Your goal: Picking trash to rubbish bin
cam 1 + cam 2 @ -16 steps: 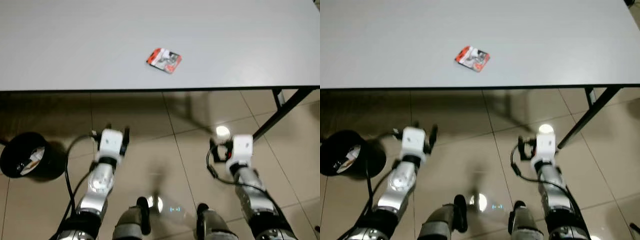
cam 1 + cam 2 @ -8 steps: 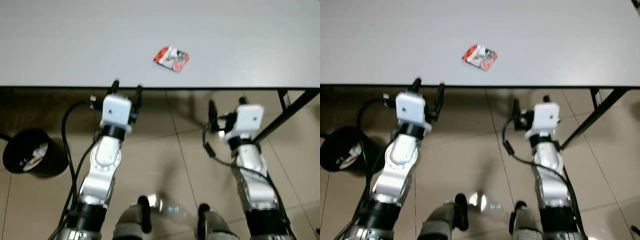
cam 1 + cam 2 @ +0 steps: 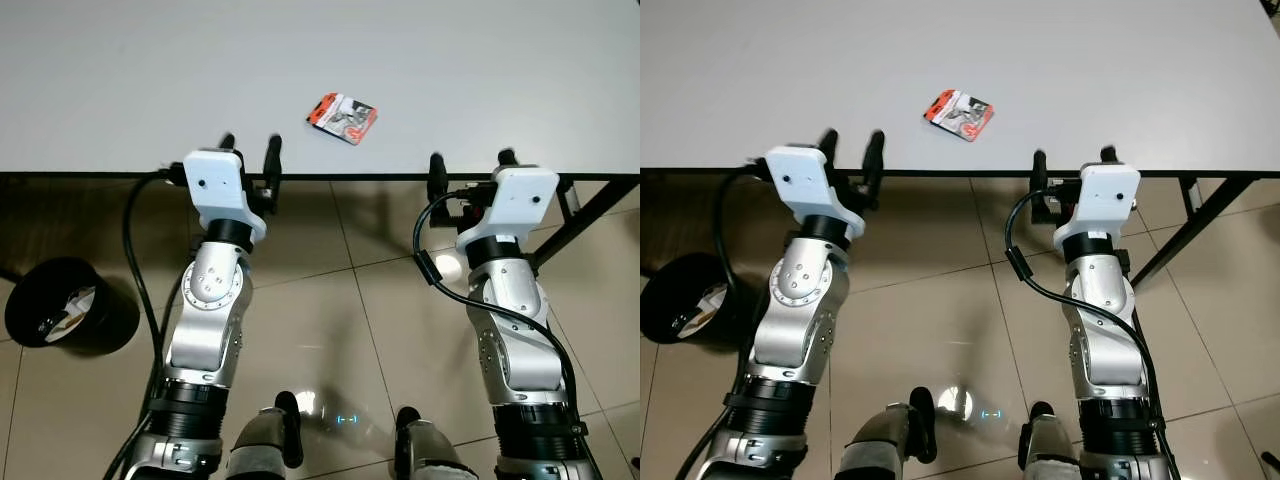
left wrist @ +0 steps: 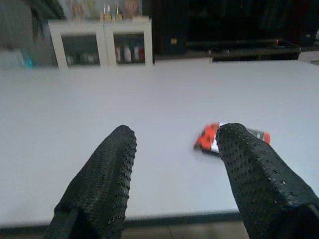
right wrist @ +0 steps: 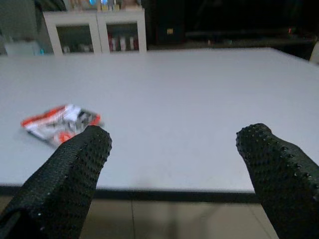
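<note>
Lying flat on the grey table [image 3: 120, 80], a small red-and-white wrapper [image 3: 342, 117] sits near its front edge, beyond and between both grippers. The left gripper [image 3: 250, 158] and right gripper [image 3: 468, 170] hover at the table edge, jaws spread wide, holding nothing. A black rubbish bin [image 3: 60, 318] stands on the floor, left.
</note>
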You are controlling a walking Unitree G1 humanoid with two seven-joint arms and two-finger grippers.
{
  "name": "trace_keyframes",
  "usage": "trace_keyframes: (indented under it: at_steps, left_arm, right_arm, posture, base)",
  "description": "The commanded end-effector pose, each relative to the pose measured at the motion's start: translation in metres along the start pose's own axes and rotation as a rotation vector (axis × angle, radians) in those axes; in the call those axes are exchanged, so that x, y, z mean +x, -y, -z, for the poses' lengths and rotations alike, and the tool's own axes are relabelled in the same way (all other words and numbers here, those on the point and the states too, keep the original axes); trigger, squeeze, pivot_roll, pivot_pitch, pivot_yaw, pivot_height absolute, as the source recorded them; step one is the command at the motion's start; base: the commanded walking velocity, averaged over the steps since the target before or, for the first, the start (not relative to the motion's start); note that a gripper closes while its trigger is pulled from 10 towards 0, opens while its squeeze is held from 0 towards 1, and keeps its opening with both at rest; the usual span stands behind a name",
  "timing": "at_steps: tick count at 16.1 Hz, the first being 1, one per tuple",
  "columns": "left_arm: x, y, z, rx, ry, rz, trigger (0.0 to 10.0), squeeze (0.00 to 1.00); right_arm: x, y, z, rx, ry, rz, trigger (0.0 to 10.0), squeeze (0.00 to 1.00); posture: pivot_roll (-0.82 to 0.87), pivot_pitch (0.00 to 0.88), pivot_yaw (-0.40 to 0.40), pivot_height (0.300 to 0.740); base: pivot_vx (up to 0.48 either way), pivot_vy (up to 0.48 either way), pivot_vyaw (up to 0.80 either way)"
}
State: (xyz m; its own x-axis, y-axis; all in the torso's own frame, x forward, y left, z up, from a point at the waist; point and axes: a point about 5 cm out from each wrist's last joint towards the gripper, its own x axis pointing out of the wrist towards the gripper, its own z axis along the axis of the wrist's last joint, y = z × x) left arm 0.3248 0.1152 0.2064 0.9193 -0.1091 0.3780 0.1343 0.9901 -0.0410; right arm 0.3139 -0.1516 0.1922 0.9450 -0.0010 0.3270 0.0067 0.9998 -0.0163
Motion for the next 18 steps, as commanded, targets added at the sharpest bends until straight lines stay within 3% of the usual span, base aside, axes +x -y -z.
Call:
trace_keyframes:
  at_steps: [1,6,11,18]
  left_arm:
    - [0.0,0.0,0.003,-0.016,-0.023,0.011,10.0,0.0]
    - [-0.003,0.002,0.005,0.028,-0.043,0.06,10.0,0.0]
    - [-0.007,0.0,0.013,0.111,-0.083,0.1,10.0,0.0]
    - [-0.009,-0.001,0.016,0.129,-0.094,0.103,10.0,0.0]
  right_arm:
    - [-0.005,0.001,0.009,0.023,-0.046,0.026,10.0,0.0]
    - [-0.005,-0.006,0.003,0.057,-0.034,0.0,10.0,0.0]
    - [-0.002,0.007,0.005,0.124,-0.075,0.074,10.0,0.0]
    - [-0.001,0.008,0.008,0.129,-0.102,0.088,10.0,0.0]
  posture:
    - [0.05,0.267,0.094,0.74]
    - [0.04,0.254,0.108,0.74]
    - [0.03,0.235,0.116,0.74]
    - [0.04,0.24,0.113,0.74]
  base:
    - [0.0,0.0,0.0]
    - [0.0,0.0,0.0]
    - [0.0,0.0,-0.1]
    - [0.266,0.0,-0.11]
